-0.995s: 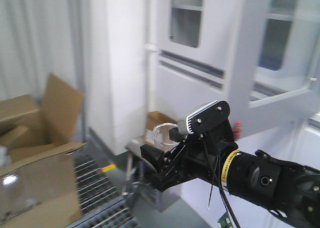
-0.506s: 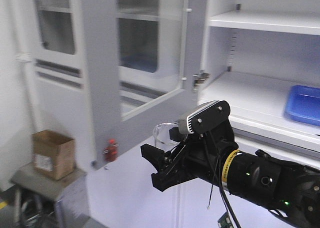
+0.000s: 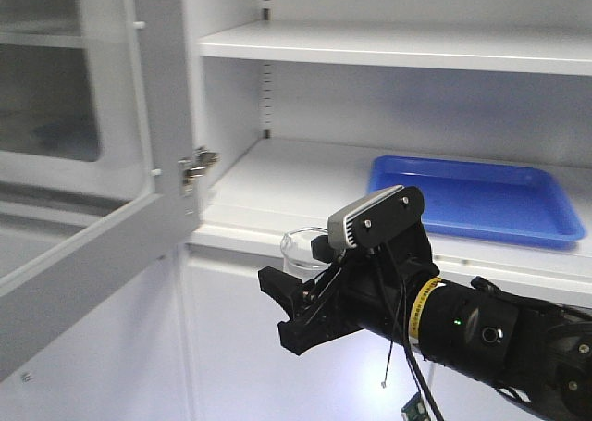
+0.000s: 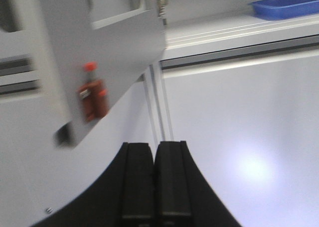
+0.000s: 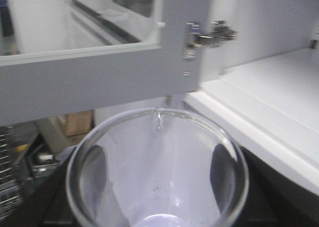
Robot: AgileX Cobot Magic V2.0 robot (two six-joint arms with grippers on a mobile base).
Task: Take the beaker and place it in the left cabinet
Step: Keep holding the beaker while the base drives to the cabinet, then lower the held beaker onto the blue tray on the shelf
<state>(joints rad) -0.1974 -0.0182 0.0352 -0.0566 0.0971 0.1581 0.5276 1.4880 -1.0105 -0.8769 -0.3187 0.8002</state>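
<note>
My right gripper (image 3: 287, 312) is shut on the clear glass beaker (image 3: 300, 251), holding it upright in the air just in front of and below the left cabinet's lower shelf (image 3: 277, 188). In the right wrist view the beaker (image 5: 158, 172) fills the bottom, with a dark finger (image 5: 95, 173) on each side of it. The cabinet is pale grey with a peg-hole strip, and a blue tray (image 3: 474, 199) lies on the shelf at the right. My left gripper (image 4: 154, 154) is shut and empty, facing the cabinet's lower panel.
The cabinet's glazed door (image 3: 92, 162) stands open to the left of the beaker, its hinge (image 5: 207, 36) close above it. An upper shelf (image 3: 398, 49) spans the cabinet. A small red item (image 4: 92, 95) hangs on the door's lower part.
The view has swung to the right: cardboard boxes and the closed doors have left the frame, and the open shelves and blue tray now face me. The right gripper still holds the beaker.
</note>
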